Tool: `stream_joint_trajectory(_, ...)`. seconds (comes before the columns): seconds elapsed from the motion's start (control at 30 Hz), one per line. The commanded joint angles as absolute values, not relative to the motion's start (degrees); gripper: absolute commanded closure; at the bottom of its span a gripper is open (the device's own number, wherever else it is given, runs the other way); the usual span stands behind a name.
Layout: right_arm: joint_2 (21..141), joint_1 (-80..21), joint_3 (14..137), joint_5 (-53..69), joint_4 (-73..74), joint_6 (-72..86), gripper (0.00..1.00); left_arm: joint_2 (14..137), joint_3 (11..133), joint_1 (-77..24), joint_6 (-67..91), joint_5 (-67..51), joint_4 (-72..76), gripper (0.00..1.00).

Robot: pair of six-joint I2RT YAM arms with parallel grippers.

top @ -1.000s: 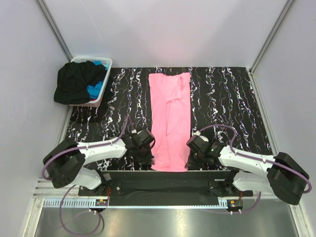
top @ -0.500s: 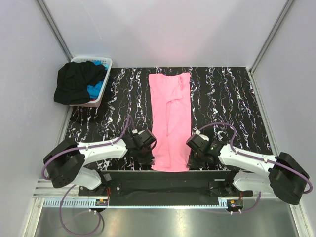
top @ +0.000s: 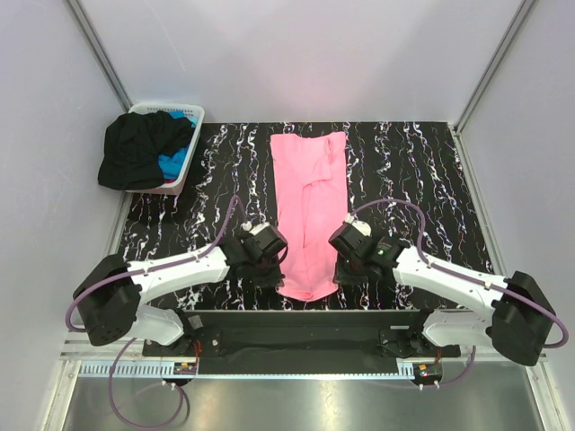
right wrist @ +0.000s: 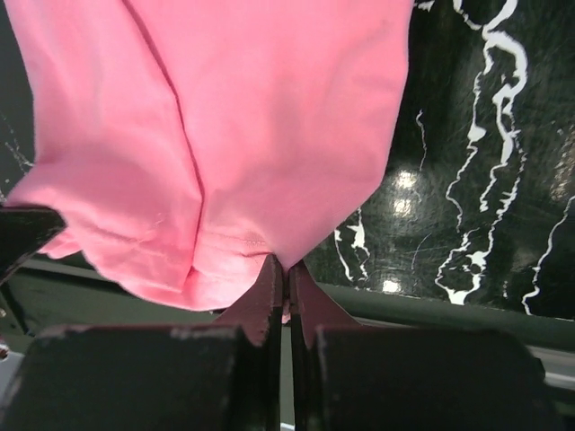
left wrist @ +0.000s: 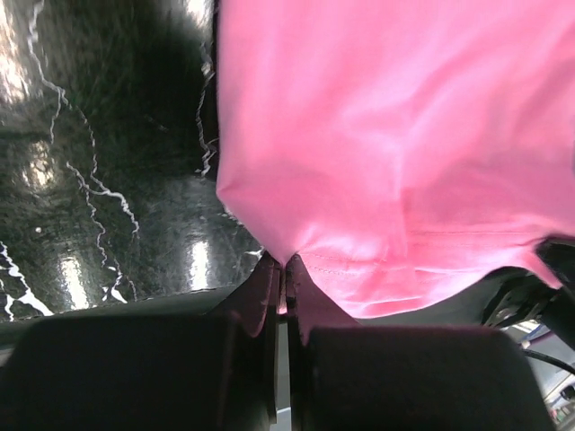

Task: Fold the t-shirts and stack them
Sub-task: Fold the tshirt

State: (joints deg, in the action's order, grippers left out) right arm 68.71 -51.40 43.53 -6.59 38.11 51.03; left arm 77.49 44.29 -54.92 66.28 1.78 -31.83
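One pink t-shirt (top: pixel 308 197) lies down the middle of the frame, folded into a long narrow strip on the black marbled table (top: pixel 413 197), its bottom hem drawn in narrower than the rest. Two claws are on that hem. The left gripper (left wrist: pixel 283 269) is pinched tight on the hem's left corner, fingers pressed together with pink cloth between them, and the right gripper (right wrist: pixel 287 269) is clamped the same way on the right corner. Upper left, one black t-shirt (top: pixel 135 153) drapes over the single white basket (top: pixel 180 108), with one blue t-shirt (top: pixel 175 164) peeking out beside it.
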Motion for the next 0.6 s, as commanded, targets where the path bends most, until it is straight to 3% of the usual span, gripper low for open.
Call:
stream_joint_trajectory(0.0,70.48,-51.86,47.19,-11.50,39.90,48.61,1.00,76.46,49.56,-55.02,63.90,7.38,-34.18,1.00)
stream_joint_trajectory(0.3,76.46,-50.72,57.12,-19.59,43.50,44.21,1.00,79.71,60.20,-50.02,60.21,13.53,-40.60,1.00)
stream_joint_trajectory(0.57,84.63,-40.44,66.96,-19.16,42.10,35.61,1.00,87.35,68.63,-42.55,53.54,12.22,-41.40,1.00)
